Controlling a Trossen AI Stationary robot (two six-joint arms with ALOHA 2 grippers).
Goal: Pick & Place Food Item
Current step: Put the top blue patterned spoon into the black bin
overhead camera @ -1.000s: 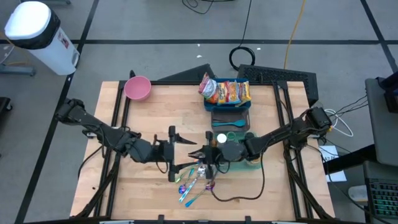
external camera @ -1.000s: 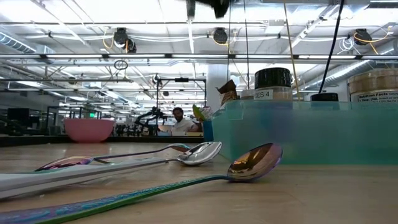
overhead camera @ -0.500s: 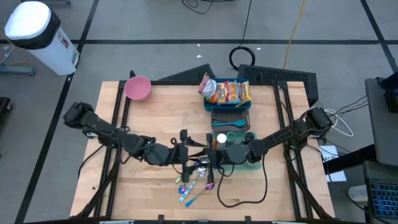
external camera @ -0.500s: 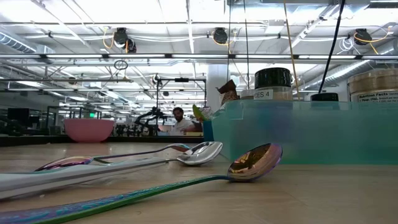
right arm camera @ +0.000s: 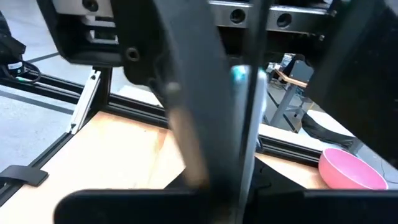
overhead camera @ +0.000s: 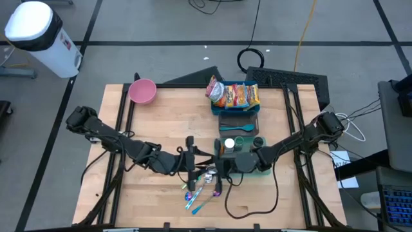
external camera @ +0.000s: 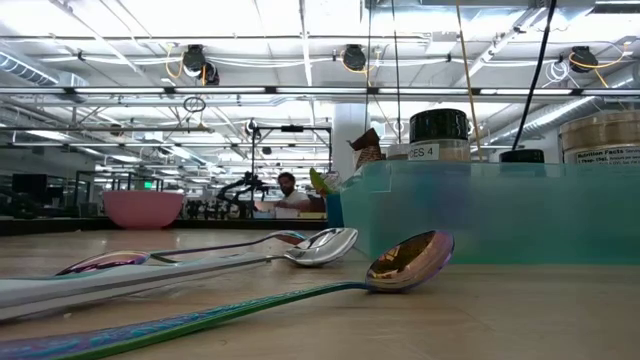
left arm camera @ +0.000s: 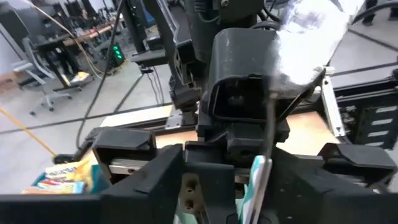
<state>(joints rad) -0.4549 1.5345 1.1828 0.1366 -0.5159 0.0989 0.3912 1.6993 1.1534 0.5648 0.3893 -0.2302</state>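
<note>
My two grippers meet fingers to fingers over the middle of the table, above several loose spoons (overhead camera: 203, 187). My right gripper (overhead camera: 217, 166) is shut on a thin teal-handled utensil (left arm camera: 256, 183) that sticks out toward my left gripper. My left gripper (overhead camera: 193, 159) is open, with its fingers (right arm camera: 180, 81) on either side of the utensil, not touching it. Snack packets (overhead camera: 233, 95) lie in a blue bin at the far edge. A pink bowl (overhead camera: 142, 91) stands at the far left. My right gripper holds the teal-handled utensil (right arm camera: 245, 143), which runs forward out of its fingers, clear of the table. The teal end (right arm camera: 239, 74) points at my left gripper. The gripper's own body hides the place of contact, so the part held cannot be told.
A teal bin (external camera: 500, 215) with jars (overhead camera: 228, 144) stands right of the grippers. A dark tray (overhead camera: 238, 122) lies between it and the snack bin. Gold, silver and purple spoons (external camera: 410, 260) lie flat on the wood near the front edge.
My left gripper has gone toward the table's right edge, closing on my right gripper until its fingers stand around the utensil. The dark fingertips at the top of the low view have left that view. The spoons on the table have not moved.
</note>
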